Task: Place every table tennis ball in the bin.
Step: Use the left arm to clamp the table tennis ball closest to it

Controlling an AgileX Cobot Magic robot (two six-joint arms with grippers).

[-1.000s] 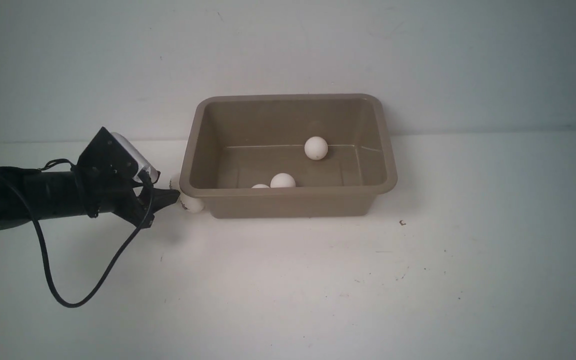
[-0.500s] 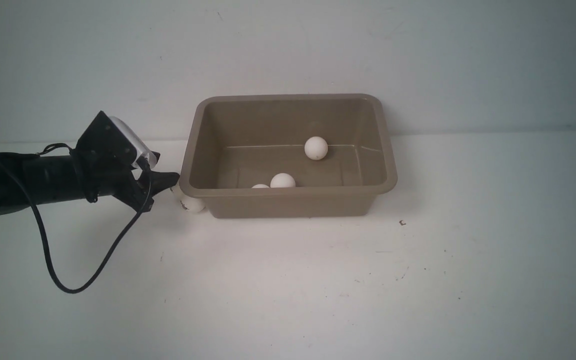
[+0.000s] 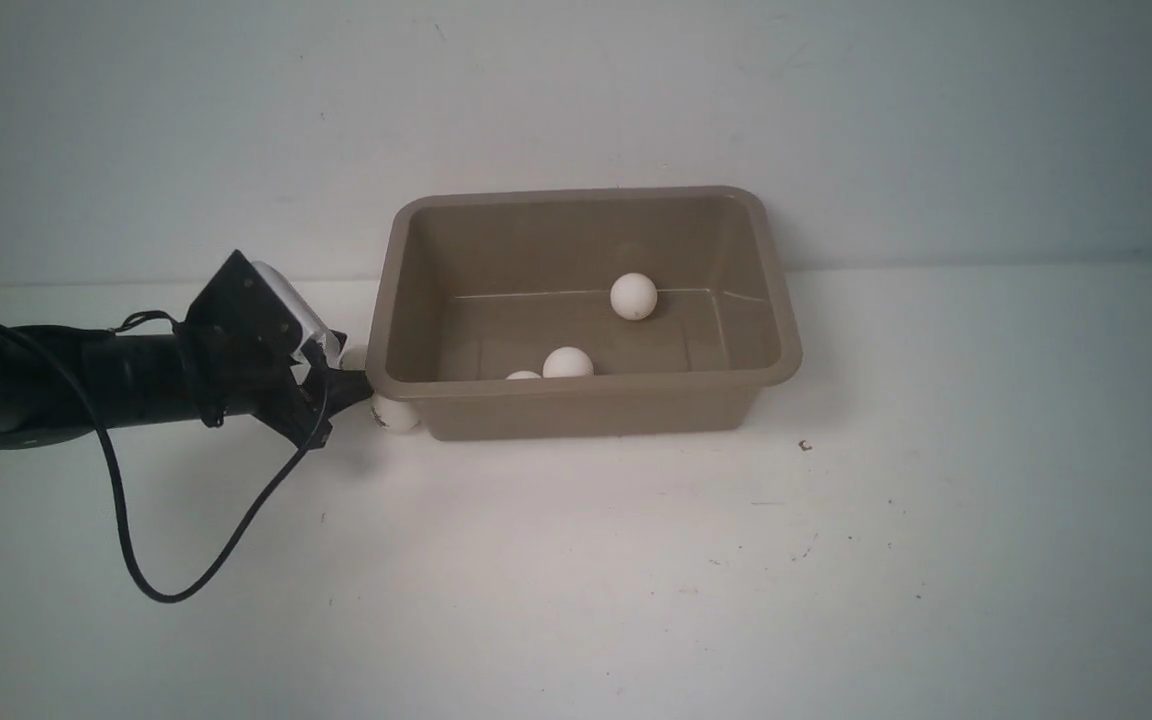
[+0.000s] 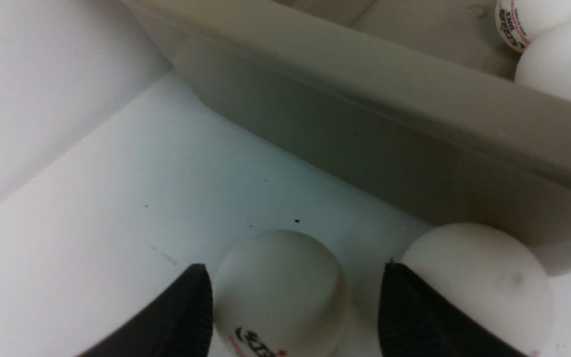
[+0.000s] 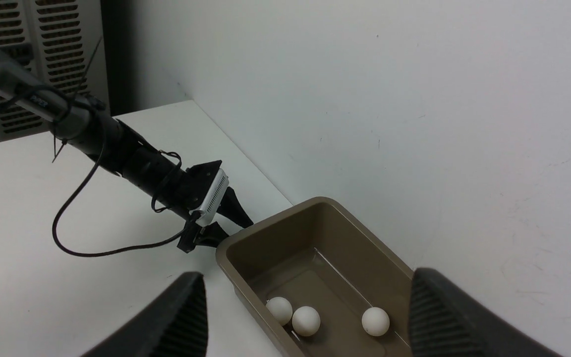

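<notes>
I counted three table tennis balls inside the bin [image 3: 576, 392]: the far ball [image 3: 633, 296] on the floor near the back wall, the middle ball [image 3: 567, 362], and the low ball [image 3: 523, 376], which was half hidden behind the front rim. So I judged that more than half of the work was done.

Two balls lay on the table [image 3: 576, 560] outside, beside the left wall of the bin. The left gripper [image 4: 294, 267] was low at that spot with its jaws spread. The logo ball [image 4: 278, 292] sat between them. One finger seemed to touch it, and on the other side a small gap showed, so I did not count it as gripped. The other outside ball [image 4: 479, 282] was just beyond the second finger, close against the bin wall.

The right gripper [image 5: 305, 275] hung high up, away from the bin, spread wide and empty. What was left, in my judgement, was to pinch the logo ball, drop it in, and then do the same with the last ball.
</notes>
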